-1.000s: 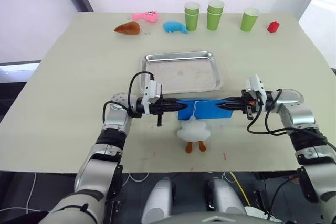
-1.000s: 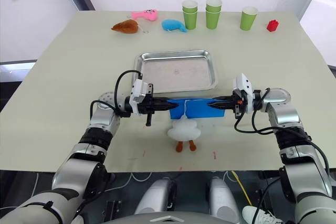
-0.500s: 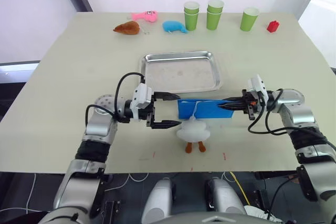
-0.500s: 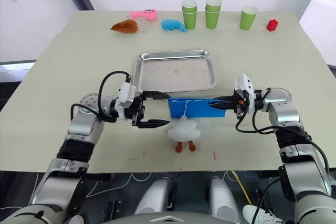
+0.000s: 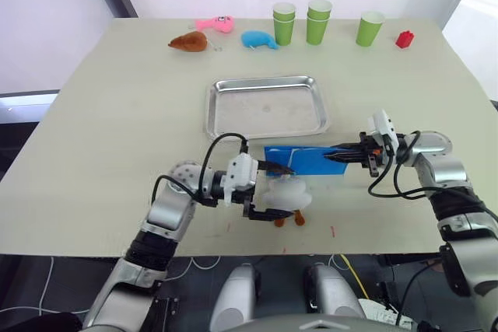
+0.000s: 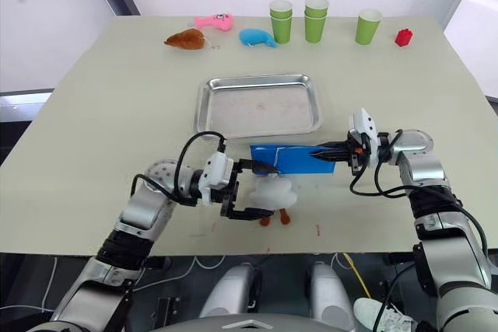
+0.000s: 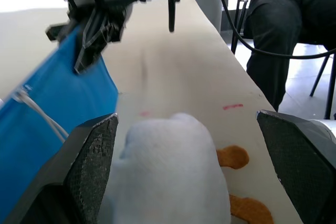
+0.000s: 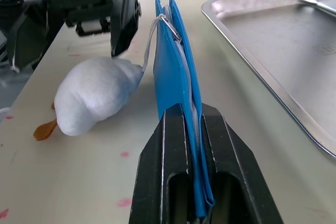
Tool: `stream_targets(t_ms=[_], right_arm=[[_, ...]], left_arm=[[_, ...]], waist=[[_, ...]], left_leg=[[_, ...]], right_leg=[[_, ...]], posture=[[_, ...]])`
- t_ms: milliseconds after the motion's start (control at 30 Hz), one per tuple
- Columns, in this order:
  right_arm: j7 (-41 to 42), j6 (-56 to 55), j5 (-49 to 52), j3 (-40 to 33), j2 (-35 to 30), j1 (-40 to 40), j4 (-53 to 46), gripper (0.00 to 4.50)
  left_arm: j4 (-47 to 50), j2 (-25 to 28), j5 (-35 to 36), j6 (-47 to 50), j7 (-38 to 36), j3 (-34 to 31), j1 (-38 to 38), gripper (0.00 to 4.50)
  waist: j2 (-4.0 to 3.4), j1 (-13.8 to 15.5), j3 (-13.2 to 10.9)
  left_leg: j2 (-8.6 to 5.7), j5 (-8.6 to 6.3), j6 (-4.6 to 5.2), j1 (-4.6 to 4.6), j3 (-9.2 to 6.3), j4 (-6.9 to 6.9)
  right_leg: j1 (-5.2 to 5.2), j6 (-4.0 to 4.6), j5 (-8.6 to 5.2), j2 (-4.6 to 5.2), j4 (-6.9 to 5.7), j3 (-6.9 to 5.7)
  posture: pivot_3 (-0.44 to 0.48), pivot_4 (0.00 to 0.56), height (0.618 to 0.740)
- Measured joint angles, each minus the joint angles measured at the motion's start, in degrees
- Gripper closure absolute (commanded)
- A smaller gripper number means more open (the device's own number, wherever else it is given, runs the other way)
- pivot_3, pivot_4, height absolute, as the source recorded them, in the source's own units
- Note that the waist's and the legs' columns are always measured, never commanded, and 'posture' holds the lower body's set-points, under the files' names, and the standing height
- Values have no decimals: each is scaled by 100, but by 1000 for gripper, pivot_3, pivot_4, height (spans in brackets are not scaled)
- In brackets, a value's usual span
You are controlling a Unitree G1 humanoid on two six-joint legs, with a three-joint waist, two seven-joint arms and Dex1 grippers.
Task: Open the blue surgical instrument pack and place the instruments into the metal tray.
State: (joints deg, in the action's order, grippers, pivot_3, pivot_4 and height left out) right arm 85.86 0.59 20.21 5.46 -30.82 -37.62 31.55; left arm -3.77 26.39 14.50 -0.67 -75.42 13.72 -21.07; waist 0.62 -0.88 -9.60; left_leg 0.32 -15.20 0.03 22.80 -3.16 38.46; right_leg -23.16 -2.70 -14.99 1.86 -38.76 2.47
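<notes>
The blue surgical instrument pack [image 5: 299,159] stands on edge just in front of the metal tray [image 5: 267,106], long axis along its near rim. The right gripper [image 5: 336,157] pinches its right end; the left gripper [image 5: 274,191], jaws spread around the white plush duck [image 5: 285,196], sits nearer the free left end.

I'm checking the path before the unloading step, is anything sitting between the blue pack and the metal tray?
Nothing visible does. The blue surgical instrument pack, clamped by the right end effector, stands on edge right beside the near rim of the metal tray. The white plush duck sits on the pack's other side, between the open left end effector's fingers.
</notes>
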Motion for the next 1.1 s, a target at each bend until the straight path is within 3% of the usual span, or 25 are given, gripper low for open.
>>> stream_targets(t_ms=[67, 133, 167, 200, 333, 467, 500, 633, 667, 800, 900, 1100], right_arm=[[1, -3, 1, 0, 0, -2, 6, 4500], [-1, -6, -1, 0, 0, -5, 10, 4500], [-4, -12, -2, 0, 0, -5, 12, 4500], [-9, -28, -7, 0, 0, -5, 15, 4500], [-18, -83, -23, 0, 0, -7, 21, 4500], [-17, -89, -33, 3, 4, -25, 36, 4500], [-17, -90, -34, 2, 2, -27, 46, 4500], [-18, -94, -50, 1, 4, -38, 56, 4500], [-8, -100, -55, 0, 19, -40, 63, 4500], [1, -114, -55, 5, 73, -48, 73, 4500], [-1, -130, -58, -2, 76, -61, 106, 4500], [8, -200, -86, -1, 103, -115, 182, 4500]], left_arm=[[-286, -54, -204, -209, 72, 72, -66, 43], [-492, -116, -342, -481, 90, 148, -108, 532], [-541, -146, -371, -575, 94, 167, -115, 552], [-591, -172, -382, -636, 103, 174, -123, 1192], [-654, -166, -343, -762, 128, 183, -120, 2533], [-480, -19, 51, -471, 23, 7, -28, 4330], [-420, 53, 130, -413, 0, -34, -10, 4468], [-162, 449, 521, -30, -163, -343, 74, 4468], [-131, 815, 712, 120, -272, -677, 85, 4468], [-202, 1172, 778, 155, -391, -792, 106, 4468], [-490, 1628, 772, 101, -439, -1238, 94, 4468], [-1009, 1731, 661, -135, -399, -1363, 26, 4468]], waist=[[0, -2, 0], [0, -1, 0], [0, -1, 0], [0, -1, 0], [0, -1, 0], [0, -8, 0], [0, -10, 0], [0, -10, 0], [-2, -18, 0], [-1, -34, -1], [-3, -64, -2], [-3, -70, -2]], left_leg=[[0, 0, 0, 0, 3, 0], [0, 0, 0, 0, 4, 0], [0, 0, 0, 0, 4, 0], [0, 0, 0, 0, 4, 0], [0, 0, 0, 0, 3, 0], [2, 0, 0, 0, 2, 0], [3, 0, 0, 0, 1, 0], [3, 0, 0, -1, 1, 0], [4, 0, 0, -3, 1, -1], [6, 0, 0, -3, 1, -1], [6, 0, 0, -5, 1, -5], [4, 0, 0, -4, 2, -4]], right_leg=[[0, 0, 0, 0, 1, 1], [0, 0, 0, 1, 2, 2], [0, 0, 0, 1, 1, 2], [0, 0, 0, 2, 1, 2], [0, 0, 0, 2, 0, 2], [0, 0, 0, 2, 0, 2], [0, 0, 0, 2, -1, 2], [0, 0, 0, 2, -1, 1], [0, 0, 0, 0, -1, 0], [-1, 1, 0, -5, -1, 1], [-1, 2, -1, -3, -1, 0], [-1, 1, -1, -2, -1, -1]], posture=[[0, 150, 740], [0, 150, 740], [0, 150, 740], [0, 150, 740], [0, 150, 740], [0, 150, 740], [0, 150, 740], [0, 150, 740], [0, 150, 740], [0, 150, 740], [0, 150, 740], [0, 150, 740]])
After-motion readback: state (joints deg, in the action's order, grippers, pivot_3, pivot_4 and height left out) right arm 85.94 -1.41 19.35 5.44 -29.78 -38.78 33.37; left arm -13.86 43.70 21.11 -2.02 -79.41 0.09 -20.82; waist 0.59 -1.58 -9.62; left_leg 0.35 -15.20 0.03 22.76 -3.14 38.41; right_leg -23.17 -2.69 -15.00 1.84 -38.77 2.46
